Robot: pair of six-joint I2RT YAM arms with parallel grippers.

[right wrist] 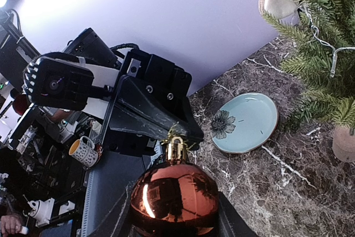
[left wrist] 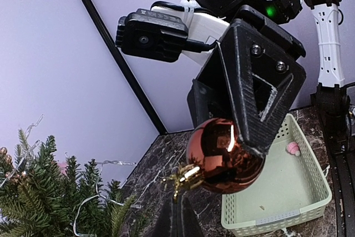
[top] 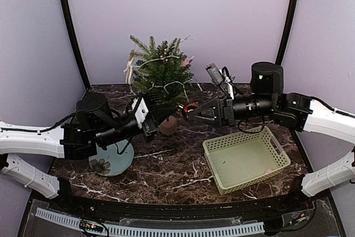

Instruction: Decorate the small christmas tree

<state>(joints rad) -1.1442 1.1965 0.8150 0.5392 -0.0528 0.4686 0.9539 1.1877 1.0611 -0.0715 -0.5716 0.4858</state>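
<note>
Small christmas tree point(top: 161, 73) bristles near right fingers point(left wrist: 260, 81) pinching glossy round bauble point(left wrist: 224, 156).

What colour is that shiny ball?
The shiny round ball ornament is coppery red, clearest in right wrist view.

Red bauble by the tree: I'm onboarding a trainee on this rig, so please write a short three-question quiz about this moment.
1. Which pincer grips the red bauble? A) left B) right C) neither
2. True or false: the bauble is held in the air beside the small christmas tree, not hung on it.
3. Fill in: the flowered plate lies on the ____ arm's side of the table.

Key: 1 B, the right pincer is closed on it. 2 true. 3 left.
</note>
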